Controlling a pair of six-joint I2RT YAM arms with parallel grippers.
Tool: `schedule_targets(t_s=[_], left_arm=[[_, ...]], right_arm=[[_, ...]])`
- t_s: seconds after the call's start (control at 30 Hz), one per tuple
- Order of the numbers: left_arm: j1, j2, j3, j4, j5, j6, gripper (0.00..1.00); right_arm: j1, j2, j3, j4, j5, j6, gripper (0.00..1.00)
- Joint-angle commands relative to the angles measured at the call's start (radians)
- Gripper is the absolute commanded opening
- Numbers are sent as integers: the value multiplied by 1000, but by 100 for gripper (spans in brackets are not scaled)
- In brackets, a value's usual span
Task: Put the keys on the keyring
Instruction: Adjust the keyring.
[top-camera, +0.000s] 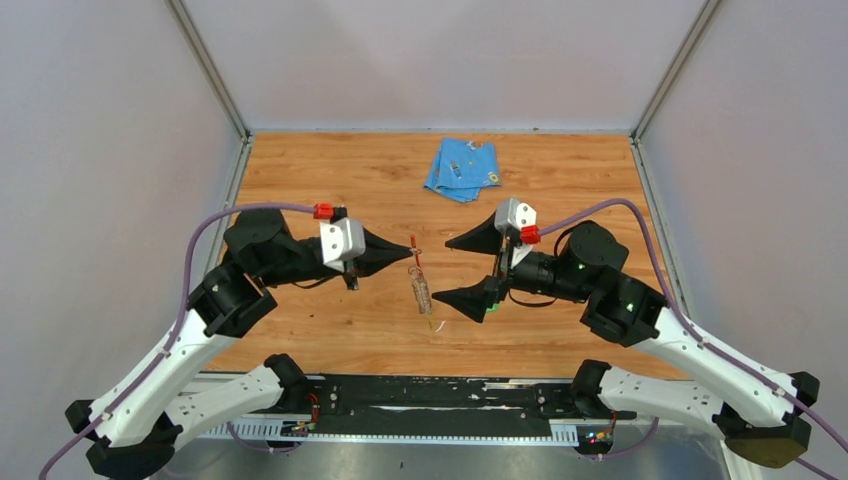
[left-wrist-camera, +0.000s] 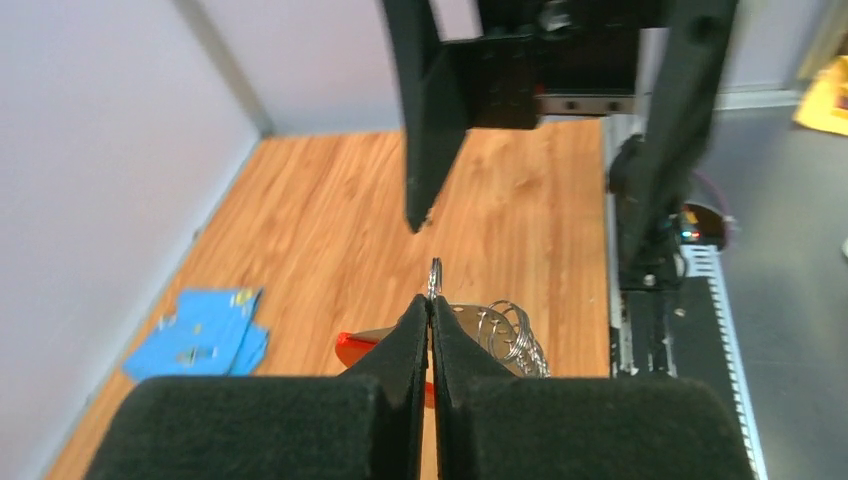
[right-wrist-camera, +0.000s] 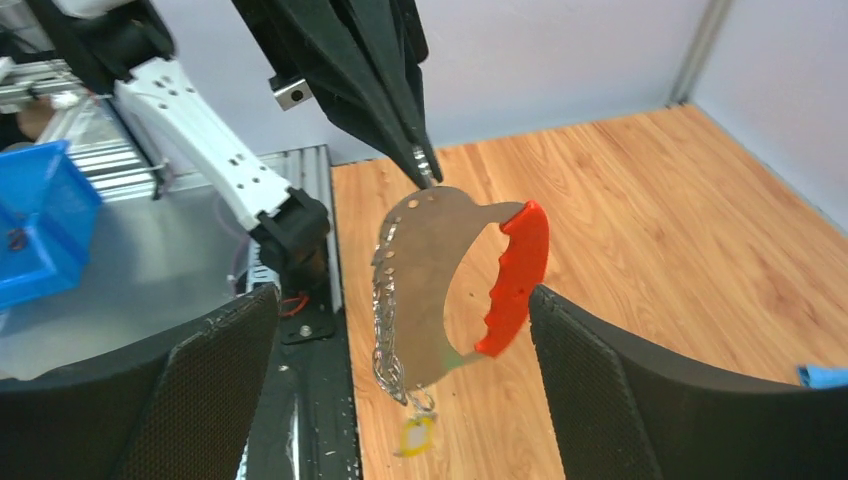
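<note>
One keyring (right-wrist-camera: 425, 285), long axis near-vertical

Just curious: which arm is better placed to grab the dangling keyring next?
Probably right: the right gripper is open, facing the keyring, while the left gripper is shut on its top, holding it up.

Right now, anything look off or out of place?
Nothing damaged or spilled. The keyring hangs tilted in the air from the shut left gripper, a yellow key tag dangling below; the right gripper is open, facing it.

Left arm (top-camera: 265, 250), jaws pinched closed, right arm (top-camera: 585, 268), jaws spread wide
</note>
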Motion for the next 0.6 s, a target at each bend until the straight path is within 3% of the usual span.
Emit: schedule_targets(t_s=[0.0,0.23,0.33,0.43,0.57], left_arm=[[-3,43,40,-67,-283,-61,0],[-4,68,53,-64,-414,-185,0],[-4,70,54,-57,-418,-221,0],[-4,70,57,-51,-419,-257,0],[-4,69,57,-45,-425,-302,0]], right_arm=[[31,21,-31,-3,153,6,99],[165,122,-71,117,410,-124,100],[196,151,-109,208,529,-165,95],[199,156,-180,358,557,-203,85],[200,192,-203,428,606,-248,75]])
